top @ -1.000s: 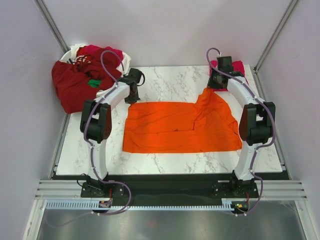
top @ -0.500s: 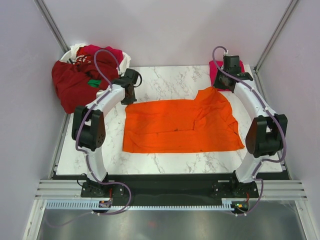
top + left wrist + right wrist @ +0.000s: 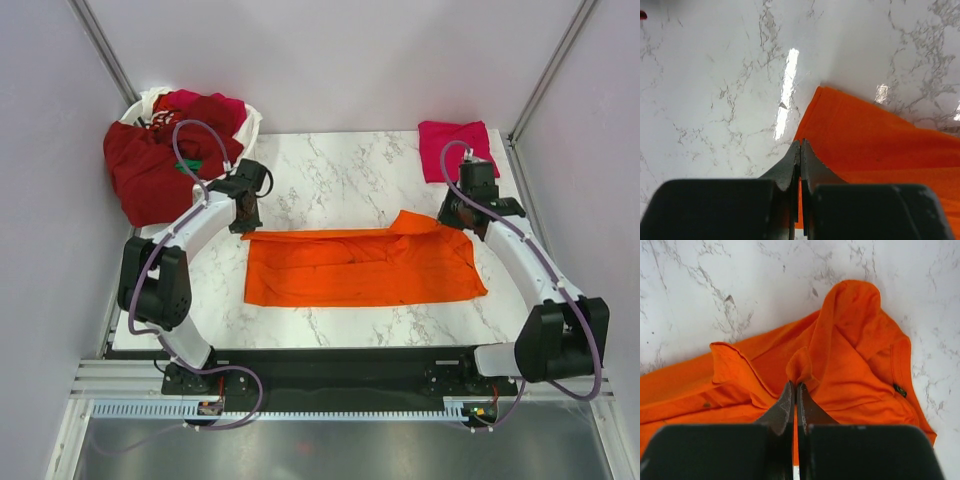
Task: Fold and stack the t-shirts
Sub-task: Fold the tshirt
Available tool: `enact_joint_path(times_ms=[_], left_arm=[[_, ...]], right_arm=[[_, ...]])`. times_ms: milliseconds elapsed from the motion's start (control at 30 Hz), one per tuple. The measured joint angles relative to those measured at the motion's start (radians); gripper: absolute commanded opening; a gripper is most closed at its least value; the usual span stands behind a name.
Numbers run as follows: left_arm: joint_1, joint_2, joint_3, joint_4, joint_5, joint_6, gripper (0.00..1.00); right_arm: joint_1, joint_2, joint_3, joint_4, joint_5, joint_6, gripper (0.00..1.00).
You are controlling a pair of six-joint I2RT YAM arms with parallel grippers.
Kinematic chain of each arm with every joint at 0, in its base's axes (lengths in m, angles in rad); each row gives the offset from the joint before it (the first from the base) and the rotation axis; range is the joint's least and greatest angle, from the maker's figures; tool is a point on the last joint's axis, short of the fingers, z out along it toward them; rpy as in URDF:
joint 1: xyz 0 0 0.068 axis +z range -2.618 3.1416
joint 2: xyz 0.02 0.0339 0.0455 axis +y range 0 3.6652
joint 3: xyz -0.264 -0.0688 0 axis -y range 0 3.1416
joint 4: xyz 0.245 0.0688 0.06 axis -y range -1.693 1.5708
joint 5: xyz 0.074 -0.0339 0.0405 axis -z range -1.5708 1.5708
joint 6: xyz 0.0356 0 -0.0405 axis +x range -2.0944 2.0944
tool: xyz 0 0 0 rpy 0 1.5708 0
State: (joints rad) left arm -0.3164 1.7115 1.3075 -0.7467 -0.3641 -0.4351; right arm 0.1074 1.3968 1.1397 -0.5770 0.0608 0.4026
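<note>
1. Orange t-shirt [image 3: 360, 268] — spread as a wide, creased band across the middle of the marble table [image 3: 340, 170], long side running left to right.
2. Left gripper [image 3: 800, 145]: jaws pressed together on the shirt's far-left corner, cloth caught between them.
3. Right gripper [image 3: 795, 387]: jaws closed on a raised pinch of orange cloth at the far-right end, near the collar.
4. Magenta t-shirt [image 3: 455, 148] — folded, at the table's far-right corner, apart from the orange one.
5. Dark red t-shirts [image 3: 150, 170]: heaped over the white basket [image 3: 253, 125], beside the far-left corner.
</note>
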Motion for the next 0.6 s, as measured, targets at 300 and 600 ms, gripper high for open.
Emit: enact_joint_path(times_ms=[300,600], left_arm=[[-0.029,-0.042,-0.133,-0.002,-0.001,-0.032,0.02],[-0.078,-0.051,-0.183,-0.002,-0.003,-0.050,0.02]], right_arm=[[0.000,-0.161,-0.224,-0.002,0.017,0.061,0.00],[0.000,-0.404,-0.345,-0.032,0.107,0.129,0.00]])
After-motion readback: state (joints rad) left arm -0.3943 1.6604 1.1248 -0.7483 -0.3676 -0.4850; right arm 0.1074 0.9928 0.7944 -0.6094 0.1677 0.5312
